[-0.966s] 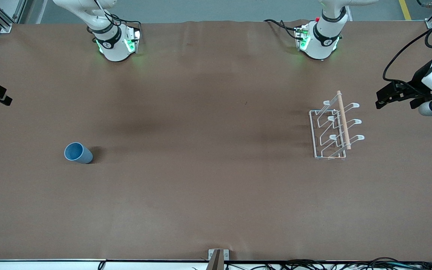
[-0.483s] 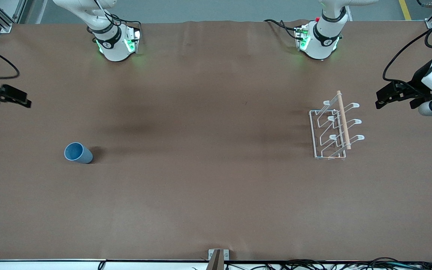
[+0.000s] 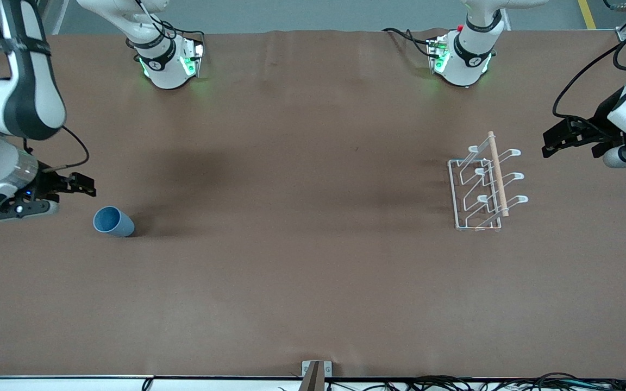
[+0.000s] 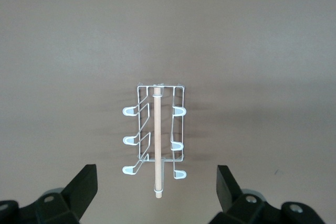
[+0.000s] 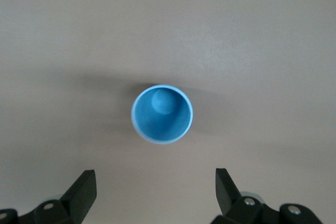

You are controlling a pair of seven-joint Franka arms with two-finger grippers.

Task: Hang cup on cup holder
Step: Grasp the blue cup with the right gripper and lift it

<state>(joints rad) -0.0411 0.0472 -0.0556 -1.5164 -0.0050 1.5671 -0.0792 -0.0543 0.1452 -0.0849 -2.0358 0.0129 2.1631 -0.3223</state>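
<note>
The cup (image 3: 113, 221) stands upright, mouth up, on the brown table (image 3: 302, 271) near the edge at the right arm's end, so its long axis runs vertically. The right gripper (image 3: 76, 187) hangs just beside it, a little closer to that edge and toward the bases, with its fingers spread wide and nothing between them. In the right wrist view the cup (image 5: 161, 113) sits centred ahead of the two open fingertips (image 5: 84, 190), so the approach looks lined up. The right arm is plainly the nearer one.

The cup holder (image 3: 484, 187) rests well apart, toward the left arm's end, its wooden rod (image 3: 498, 174) running from the bases' edge toward the front edge. The left gripper (image 3: 555, 142) waits beside the holder, fingers likewise spread and empty.

The table is flat, brown and matte, with bare space between cup and holder.
</note>
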